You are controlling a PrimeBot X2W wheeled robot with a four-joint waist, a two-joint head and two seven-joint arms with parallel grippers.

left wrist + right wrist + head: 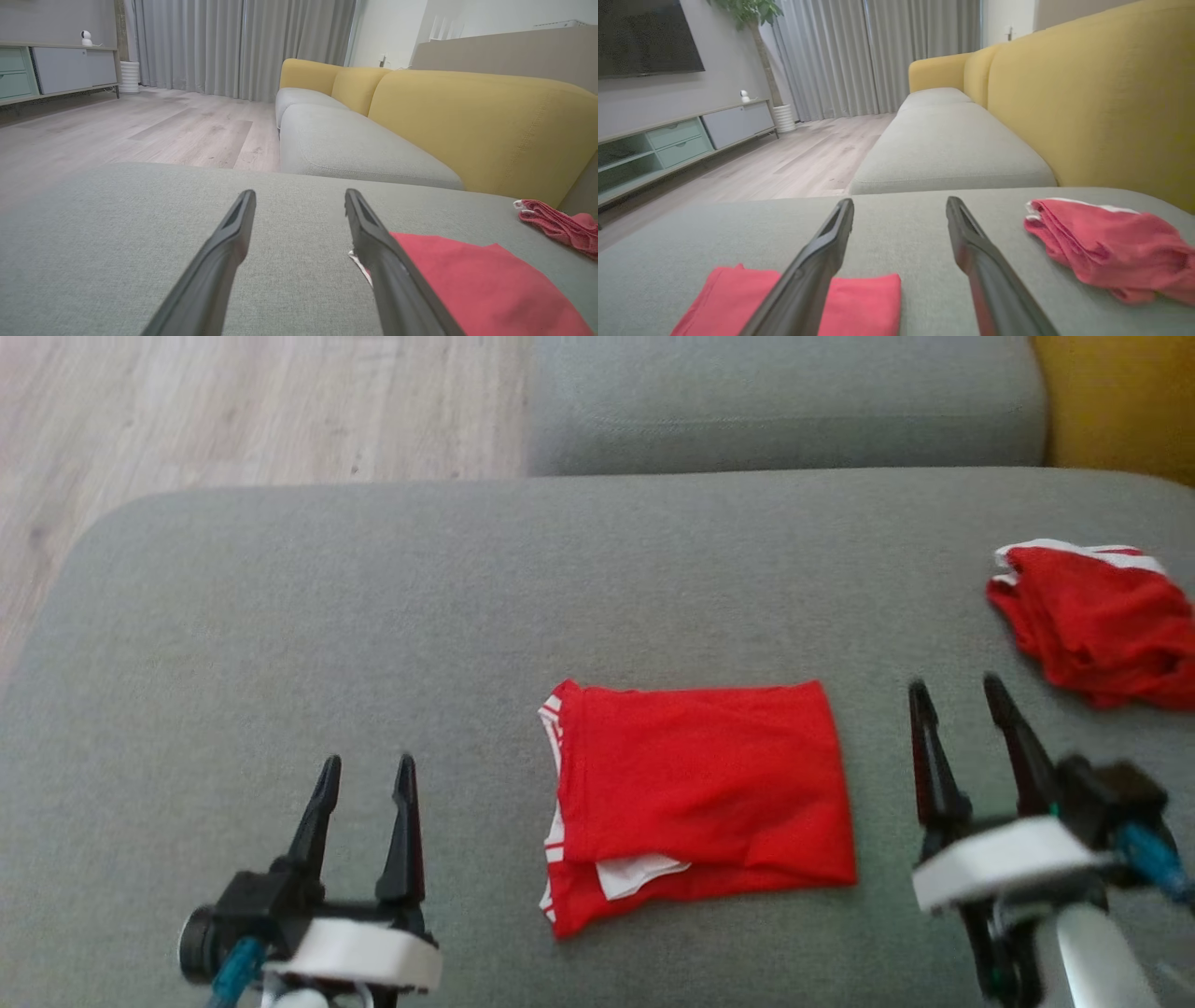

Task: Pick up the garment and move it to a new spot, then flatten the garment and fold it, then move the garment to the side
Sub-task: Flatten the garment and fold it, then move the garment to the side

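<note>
Now | folded red garment (700, 803) lies flat on grey cushion (280, 597), between both grippers | left gripper (368, 761): fingers spread wide, empty | right gripper (956, 683): fingers spread wide, empty | crumpled red cloth (1092, 621) at far right

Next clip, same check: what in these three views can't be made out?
Head view: the crumpled red garment is cut by the right edge; its type is unclear.
Left wrist view: the folded garment runs off the bottom edge, partly behind a finger of the left gripper.
Right wrist view: a finger of the right gripper covers the folded garment's middle.
</note>
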